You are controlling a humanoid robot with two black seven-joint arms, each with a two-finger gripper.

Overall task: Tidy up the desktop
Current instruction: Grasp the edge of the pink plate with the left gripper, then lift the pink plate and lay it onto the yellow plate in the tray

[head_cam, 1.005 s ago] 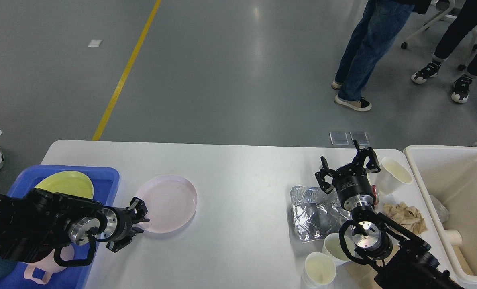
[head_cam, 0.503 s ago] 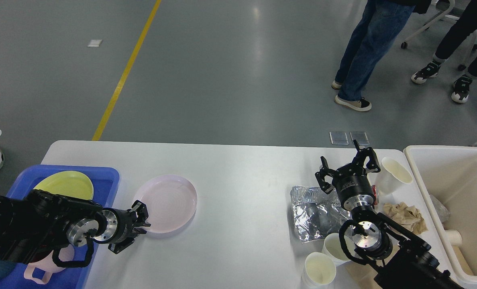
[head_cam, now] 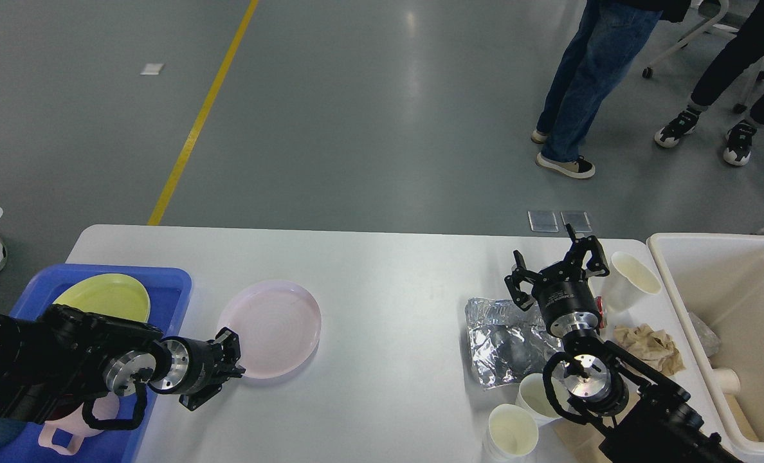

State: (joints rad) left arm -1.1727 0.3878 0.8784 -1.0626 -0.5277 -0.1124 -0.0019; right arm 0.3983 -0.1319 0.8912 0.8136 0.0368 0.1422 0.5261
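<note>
White paper cups, two of them, stand open-mouthed at the near right edge of the bench, close against the right arm. Blue plastic tray at the near left corner, holding a pale pink mug at its front and a yellow-green plate at its back, the left arm lying across the middle of it. Left hand, black, low over the bench at the near rim of a pink plate that lies flat just right of the tray; the fingers meet the rim edge-on and whether they pinch it cannot be told. Crumpled foil sheet, silver, flat on the right half of the bench. Brown crumpled paper just right of the right arm. Right hand, fingers spread wide and holding nothing, raised over the far edge of the foil. Third paper cup, standing upright, mouth upward, just right of that hand. Deep white bin at the right end, with a cup and scraps inside. The bench itself, white with rounded corners, spans the lower half of the view, bare through its middle. Beyond: grey floor, a yellow floor line, and legs of standing people at far right.
</note>
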